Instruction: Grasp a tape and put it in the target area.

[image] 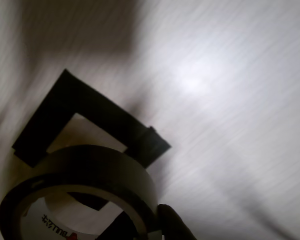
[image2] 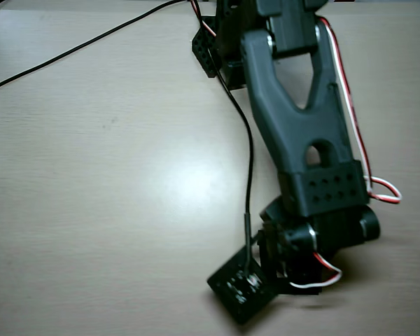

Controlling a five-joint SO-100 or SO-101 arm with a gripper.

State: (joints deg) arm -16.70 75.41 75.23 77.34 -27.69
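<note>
Black tape roll (image: 80,192) fills the lower left of the wrist view, blurred, with a dark finger (image: 172,225) of the tool against its right side — whether the tool truly grips it I cannot tell. Behind the roll lies a black square outline (image: 90,122) on the pale wood-grain surface (image: 230,100). From overhead, the arm (image2: 301,133) hides the roll.

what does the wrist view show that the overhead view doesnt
Only the wrist view shows the roll of tape, a dark fingertip beside it, and the black square outline marked on the table beyond it. Only the overhead view shows the arm, its cables and the small black board near the wrist; the arm hides the tape and outline. Both show the pale table with a bright glare patch. Neither shows how the pincer stands.
</note>
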